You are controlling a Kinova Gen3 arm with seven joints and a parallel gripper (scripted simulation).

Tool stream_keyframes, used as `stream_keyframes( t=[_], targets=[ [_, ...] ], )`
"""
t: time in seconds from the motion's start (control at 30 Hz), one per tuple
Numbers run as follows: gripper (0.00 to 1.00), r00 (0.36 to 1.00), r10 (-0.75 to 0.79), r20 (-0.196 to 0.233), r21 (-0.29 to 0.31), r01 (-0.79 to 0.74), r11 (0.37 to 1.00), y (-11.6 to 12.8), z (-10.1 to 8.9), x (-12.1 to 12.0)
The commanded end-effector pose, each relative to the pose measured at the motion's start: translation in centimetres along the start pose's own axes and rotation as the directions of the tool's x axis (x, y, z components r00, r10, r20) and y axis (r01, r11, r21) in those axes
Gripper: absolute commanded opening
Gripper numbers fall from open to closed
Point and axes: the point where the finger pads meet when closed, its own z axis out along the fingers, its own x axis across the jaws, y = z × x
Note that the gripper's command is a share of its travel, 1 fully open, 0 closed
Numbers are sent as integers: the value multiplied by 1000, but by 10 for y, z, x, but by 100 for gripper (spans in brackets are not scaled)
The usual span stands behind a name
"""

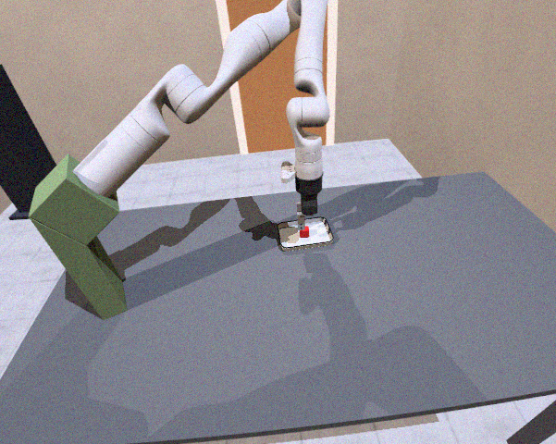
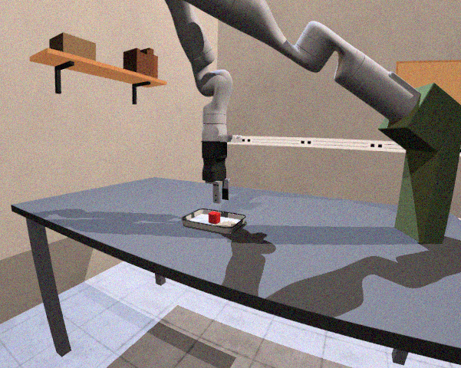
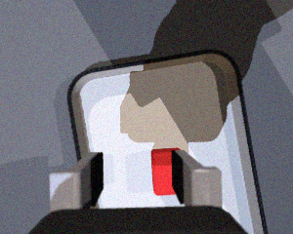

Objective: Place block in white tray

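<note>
A small red block (image 1: pixel 304 232) rests on the floor of the white tray (image 1: pixel 310 233) on the grey table. It also shows in the exterior view (image 2: pixel 214 217) inside the tray (image 2: pixel 214 220). My gripper (image 2: pixel 220 194) hangs open and empty a short way above the tray, apart from the block. In the wrist view the open fingers frame the tray floor (image 3: pixel 156 146), and the red block (image 3: pixel 163 172) lies below, next to the right finger and partly hidden by it.
The green robot base (image 1: pixel 77 234) stands on the table's left side. A wall shelf (image 2: pixel 95 67) with two boxes is far from the table. Arm shadows fall across the table top.
</note>
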Motion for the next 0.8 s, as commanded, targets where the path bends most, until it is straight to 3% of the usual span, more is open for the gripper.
stream_keyframes(
  t=[0.0, 0.17, 0.67, 0.77],
  targets=[
    [84, 1000, 0, -8, -8, -1, 1000, -8, 0, -21],
    [84, 1000, -3, -7, -4, 3, 1000, -14, 1, -34],
    [84, 1000, -2, -7, -7, 2, 1000, -46, 1, -111],
    [84, 1000, -3, -7, -6, 3, 1000, -48, 2, -116]
  ],
)
